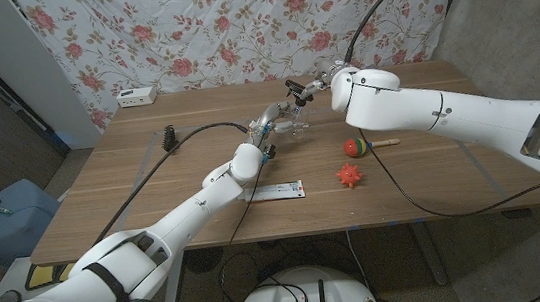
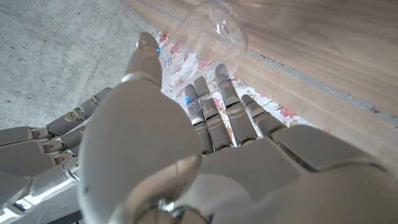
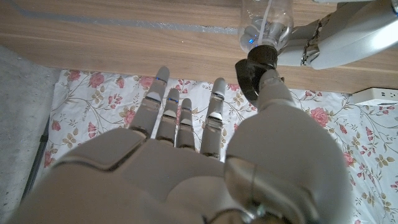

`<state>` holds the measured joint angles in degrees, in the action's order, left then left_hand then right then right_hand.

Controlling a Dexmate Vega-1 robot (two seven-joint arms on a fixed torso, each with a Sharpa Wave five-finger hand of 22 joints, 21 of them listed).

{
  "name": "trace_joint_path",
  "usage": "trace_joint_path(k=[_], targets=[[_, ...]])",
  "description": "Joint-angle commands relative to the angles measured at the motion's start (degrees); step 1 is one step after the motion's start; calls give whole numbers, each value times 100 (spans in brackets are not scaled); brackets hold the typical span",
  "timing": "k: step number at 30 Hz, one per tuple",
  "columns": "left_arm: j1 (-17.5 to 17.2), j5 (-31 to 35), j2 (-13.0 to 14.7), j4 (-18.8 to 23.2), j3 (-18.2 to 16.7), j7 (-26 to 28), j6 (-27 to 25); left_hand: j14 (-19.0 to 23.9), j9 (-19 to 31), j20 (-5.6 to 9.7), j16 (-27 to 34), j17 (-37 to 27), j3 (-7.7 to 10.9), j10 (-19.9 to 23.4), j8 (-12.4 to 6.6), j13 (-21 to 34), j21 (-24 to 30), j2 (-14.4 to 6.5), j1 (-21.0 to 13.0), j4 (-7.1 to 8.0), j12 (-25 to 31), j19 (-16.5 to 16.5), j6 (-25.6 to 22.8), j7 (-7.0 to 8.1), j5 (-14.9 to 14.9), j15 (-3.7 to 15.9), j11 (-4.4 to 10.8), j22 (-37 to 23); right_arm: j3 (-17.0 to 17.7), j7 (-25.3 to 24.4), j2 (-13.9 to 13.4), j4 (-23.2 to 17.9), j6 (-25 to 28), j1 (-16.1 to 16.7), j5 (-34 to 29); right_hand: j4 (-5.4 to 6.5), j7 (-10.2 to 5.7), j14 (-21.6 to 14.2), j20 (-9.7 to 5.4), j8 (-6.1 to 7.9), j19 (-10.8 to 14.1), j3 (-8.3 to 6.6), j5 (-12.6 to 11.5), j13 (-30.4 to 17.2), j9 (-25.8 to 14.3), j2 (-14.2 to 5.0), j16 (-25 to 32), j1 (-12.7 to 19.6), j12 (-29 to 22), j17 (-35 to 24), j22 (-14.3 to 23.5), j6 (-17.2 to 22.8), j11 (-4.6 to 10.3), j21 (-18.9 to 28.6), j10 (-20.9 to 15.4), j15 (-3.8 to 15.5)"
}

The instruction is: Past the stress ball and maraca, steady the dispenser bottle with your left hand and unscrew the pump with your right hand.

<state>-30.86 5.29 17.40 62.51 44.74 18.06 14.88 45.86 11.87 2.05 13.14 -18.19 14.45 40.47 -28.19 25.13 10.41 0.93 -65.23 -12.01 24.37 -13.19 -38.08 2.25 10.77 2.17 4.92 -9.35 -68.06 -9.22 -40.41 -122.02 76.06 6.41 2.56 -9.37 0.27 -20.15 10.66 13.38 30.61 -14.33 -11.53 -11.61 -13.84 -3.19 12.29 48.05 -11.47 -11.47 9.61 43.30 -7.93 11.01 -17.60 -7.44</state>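
Right hand (image 3: 186, 168) fingers spread, thumb touching black pump (image 3: 256, 62); grip probably not closed. Left hand (image 2: 186, 143) cups clear dispenser bottle (image 1: 282, 120), far table centre. Close fingers squarely around pump collar before twisting; left holds firm.

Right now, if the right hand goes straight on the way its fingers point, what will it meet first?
Probably the black pump on the clear plastic dispenser bottle: the right hand has its thumb at it already. The other fingers point towards the flowered cloth behind; depth is unclear.
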Motion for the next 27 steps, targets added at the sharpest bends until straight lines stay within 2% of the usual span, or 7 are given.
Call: trace_joint_path(k=[1, 10, 14, 15, 20, 23, 27], targets=[[-17, -6, -8, -1, 13, 12, 45, 392, 24, 445, 4, -12, 419, 367, -39, 492, 0, -738, 476, 365, 33, -40, -569, 104, 29, 823, 332, -1, 260, -8, -76, -70, -279, 239, -65, -85, -137, -32, -63, 63, 10, -132, 34, -10, -1, -44, 15, 259, -2, -10, 8, 89, 97, -17, -22, 76], [-18, -24, -49, -57, 20, 23, 66, 394, 24, 441, 5, -14, 423, 371, -37, 494, 0, -742, 477, 360, 31, -41, -568, 103, 29, 826, 324, -1, 566, 80, -140, -92, -571, 478, -79, -124, -452, -14, -160, 103, 3, -366, 63, -11, 29, -131, 16, 745, -6, -24, 8, 245, 234, -17, -54, 261], [-11, -28, -63, -79, 21, 30, 68, 394, 24, 435, 3, -11, 422, 364, -33, 495, 0, -742, 488, 364, 26, -42, -560, 98, 28, 821, 323, -1, 668, 152, -154, -79, -690, 548, -86, -139, -528, 4, -202, 108, -22, -457, 64, -10, 39, -161, 17, 947, 0, -32, 8, 277, 281, -24, -46, 312], [-10, -33, -68, -76, 19, 31, 47, 391, 24, 434, 2, -12, 423, 365, -32, 495, 0, -742, 485, 362, 27, -41, -558, 99, 29, 821, 321, -1, 702, 166, -162, -70, -752, 574, -87, -139, -601, 5, -211, 119, -29, -499, 65, -11, 45, -173, 23, 1049, -2, -37, 8, 319, 320, -24, -53, 328], [-1, -39, -72, -93, 20, 25, 52, 390, 24, 430, 4, -14, 423, 362, -33, 495, -1, -741, 486, 358, 23, -40, -562, 106, 28, 815, 317, -1, 816, 194, -145, -40, -863, 673, -142, -116, -799, 10, -263, 189, -23, -566, 66, -11, 58, -203, 43, 1226, -8, -59, 8, 528, 383, -17, -75, 399], [4, -47, -73, -98, 20, 15, 41, 388, 24, 429, 4, -16, 424, 361, -32, 495, 0, -744, 489, 360, 22, -42, -560, 111, 28, 811, 321, -1, 890, 191, -125, -26, -916, 743, -178, -104, -923, 15, -303, 231, -30, -592, 67, -11, 67, -207, 57, 1324, -21, -73, 9, 660, 486, -16, -117, 461], [26, -57, -84, -149, 25, 2, 88, 392, 24, 426, 5, -15, 427, 368, -28, 493, 0, -746, 487, 357, 21, -42, -553, 104, 29, 813, 317, -1, 968, 145, -98, -7, -994, 839, -256, -82, -1004, 4, -338, 225, -35, -592, 72, -11, 72, -208, 73, 1349, -31, -85, 10, 665, 564, -16, -151, 526]])
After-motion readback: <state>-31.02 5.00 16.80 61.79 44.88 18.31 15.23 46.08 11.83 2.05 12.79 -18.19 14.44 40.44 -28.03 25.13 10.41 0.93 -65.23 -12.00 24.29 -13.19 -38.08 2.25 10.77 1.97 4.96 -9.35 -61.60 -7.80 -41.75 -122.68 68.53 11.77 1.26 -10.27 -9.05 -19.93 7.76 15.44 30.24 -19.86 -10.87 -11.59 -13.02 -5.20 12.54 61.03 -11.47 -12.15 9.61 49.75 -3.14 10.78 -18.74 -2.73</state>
